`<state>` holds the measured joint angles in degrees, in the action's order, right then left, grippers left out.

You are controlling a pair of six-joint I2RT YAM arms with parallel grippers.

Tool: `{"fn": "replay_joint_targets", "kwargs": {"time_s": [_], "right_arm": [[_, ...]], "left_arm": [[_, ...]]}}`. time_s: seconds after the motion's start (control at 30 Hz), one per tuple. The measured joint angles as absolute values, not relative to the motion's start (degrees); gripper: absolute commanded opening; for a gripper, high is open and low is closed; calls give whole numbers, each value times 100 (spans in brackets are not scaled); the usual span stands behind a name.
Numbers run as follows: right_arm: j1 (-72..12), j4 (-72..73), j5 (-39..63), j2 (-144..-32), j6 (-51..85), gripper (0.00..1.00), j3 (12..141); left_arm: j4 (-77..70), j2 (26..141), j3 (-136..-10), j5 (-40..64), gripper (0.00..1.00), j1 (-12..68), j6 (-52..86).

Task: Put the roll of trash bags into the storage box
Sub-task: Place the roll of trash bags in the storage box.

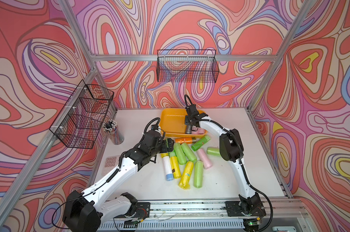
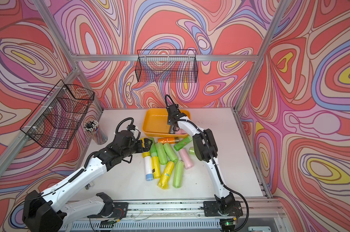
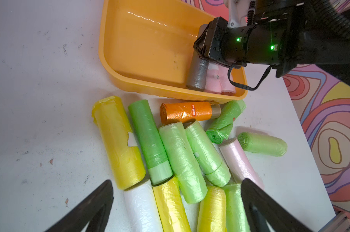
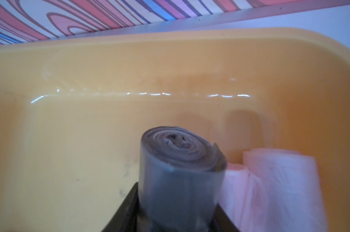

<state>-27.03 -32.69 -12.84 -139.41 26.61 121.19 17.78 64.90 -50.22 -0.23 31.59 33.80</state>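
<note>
The right gripper (image 4: 179, 211) reaches down into the storage box (image 4: 90, 60) with the grey roll (image 4: 182, 160) between its jaws. The wrist view is too blurred to tell whether they clamp it or merely flank it. The roll sits low in the box corner nearest the right arm, just beside the pink rolls (image 4: 274, 180) lying there, so this delivery looks all but done, with only a clean release and a lift out left. The left gripper (image 3: 177, 183), spread wide and empty, hovers over the loose rolls (image 1: 180, 158) on the table (image 1: 220, 180). There are a dozen or so, in green, yellow, pink, orange and white, all outside the box. The grey roll is a tight, dull, smooth plastic cylinder, its coiled end facing the wrist camera.
</note>
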Motion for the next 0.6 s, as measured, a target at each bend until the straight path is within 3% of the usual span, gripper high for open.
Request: {"fn": "replay_joint_targets", "kwargs": {"time_s": [0.13, 0.47, 0.6], "right_arm": [[-2709, -3264, -1262, -13939, 2626, 77, 12134], [-2696, -3439, -1063, -13417, 2801, 83, 12057], [-2696, -3304, -926, -12433, 2899, 94, 11196]], "left_arm": [[1804, 6497, -5109, -86, 100, 3159, 3301], [2311, 6493, -5380, -287, 100, 3153, 3194], [2571, 6493, -5734, 16, 100, 3148, 3212]]}}
